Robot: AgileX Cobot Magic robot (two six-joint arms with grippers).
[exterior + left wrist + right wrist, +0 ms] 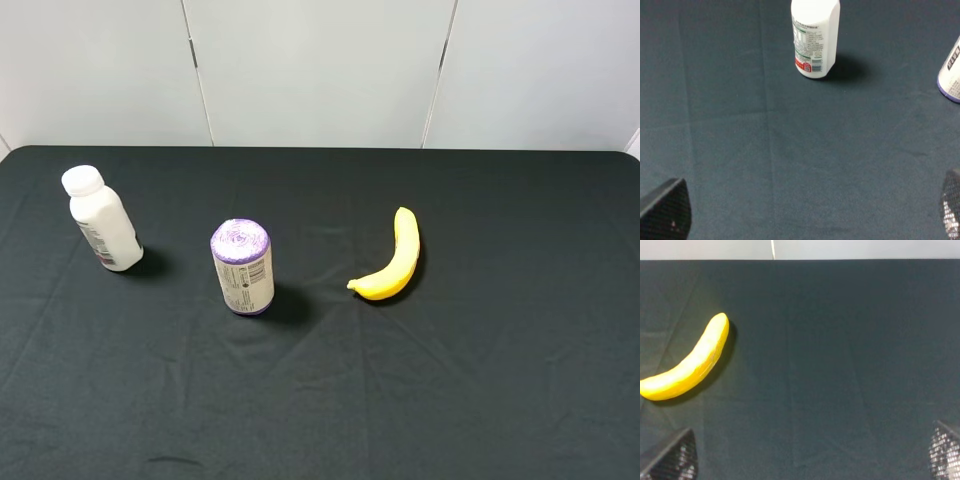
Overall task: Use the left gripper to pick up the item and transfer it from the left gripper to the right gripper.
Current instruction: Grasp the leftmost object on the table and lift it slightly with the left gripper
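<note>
From the high camera you see the item [103, 222], a small white bottle, standing upright toward the far left of the black-clothed table [470, 390]. Its white cap [82, 180] is screwed on, and the opaque wall hides whatever is inside. Well to its right stands a can [242, 267], upright with its purple top closed, so you cannot tell its contents either. Further right a banana [392, 260] lies on the cloth, apart from both. In the left wrist view your left gripper [807, 217] is released, its two fingertips spread wide over bare cloth. The item stands upright ahead of it and well apart, its label with a red patch facing the camera, and the can's edge shows off to one side. In the right wrist view your right gripper [807, 460] is likewise released, jaws wide apart above the cloth, with the banana lying ahead and to one side, clear of the jaws.
</note>
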